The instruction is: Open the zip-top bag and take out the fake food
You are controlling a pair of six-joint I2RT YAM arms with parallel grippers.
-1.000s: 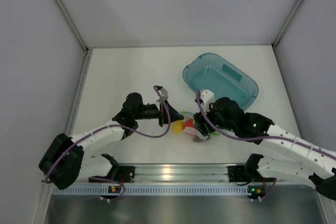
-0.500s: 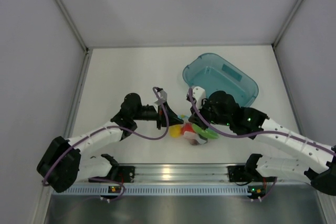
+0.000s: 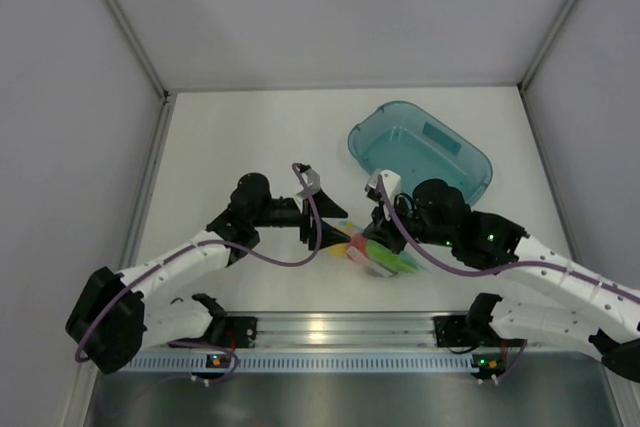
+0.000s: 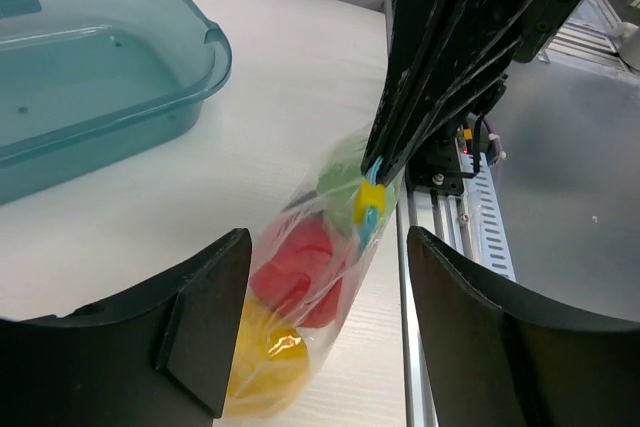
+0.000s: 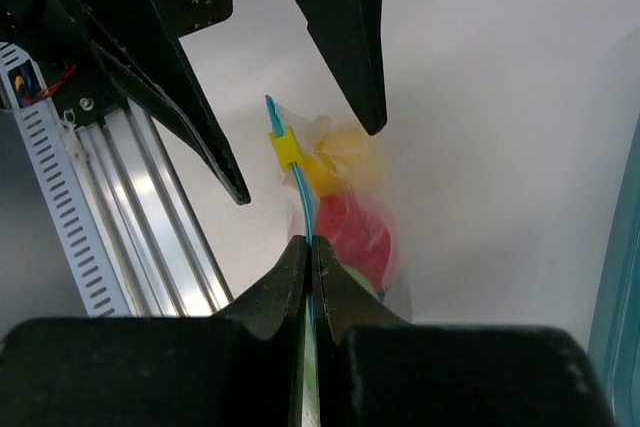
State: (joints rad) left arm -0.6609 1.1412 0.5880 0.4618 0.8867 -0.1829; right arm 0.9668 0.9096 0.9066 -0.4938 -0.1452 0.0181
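The small clear crinkly zip-top bag (image 4: 290, 317) hangs between both grippers near the metal front rail (image 3: 320, 327); of the fake food (image 4: 300, 267), only yellow, red and green pieces show through it; right gripper (image 5: 309, 247) is pinched tight on the light blue zip strip (image 5: 303, 202); left gripper (image 4: 327, 237) is spread wide and empty, straddling the bag; the teal translucent tray (image 3: 420, 147) stands apart behind.

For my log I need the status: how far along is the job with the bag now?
Done: the right gripper holds the bag by its zip strip, jaws shut. In hand: the open left gripper straddles the bag's end, near the yellow slider. Left: the zip looks closed and the food is inside, so opening and all removal remain.
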